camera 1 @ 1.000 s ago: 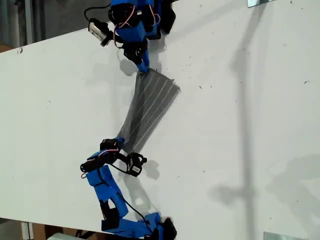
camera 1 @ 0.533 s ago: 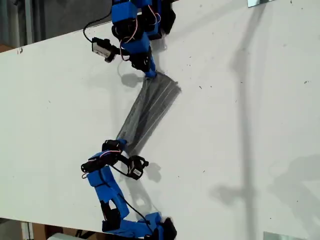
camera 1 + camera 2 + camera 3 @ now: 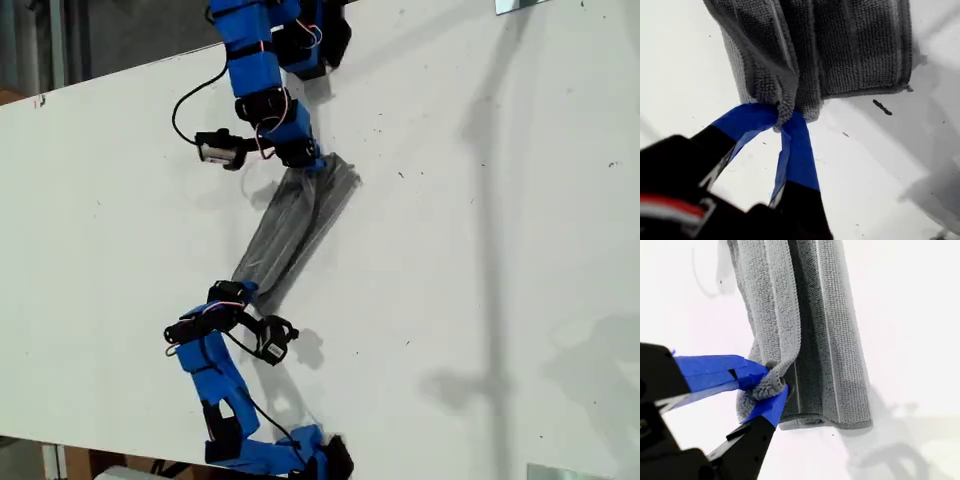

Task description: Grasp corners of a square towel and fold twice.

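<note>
Looks to me like they're midway through one of the folds. The towel (image 3: 295,225) is bunched into a long narrow strip lying slantwise on the tabletop (image 3: 480,250), running from near the edge at the exterior view's top down toward the edge at its bottom, with one blue arm (image 3: 262,90) at the upper end and another arm (image 3: 215,375) at the lower end. I honestly can't match which arm is which from the wrist cams. The first claw (image 3: 780,120) is squeezed tight on one of the corners (image 3: 786,106), with the grey pile bulging out between its blue-taped tips while the rest of the cloth lies flat beyond. The second claw (image 3: 771,385) is doing the same, clamped down on a scrunched tip (image 3: 765,386) that curls up and over the layer underneath. Neither has any real gap between the jaws beyond the fabric itself. My guess for the next move is that both need to open and let go of their corners about where they are now. If one ran ahead of the other, that fold's gonna come out crooked.
</note>
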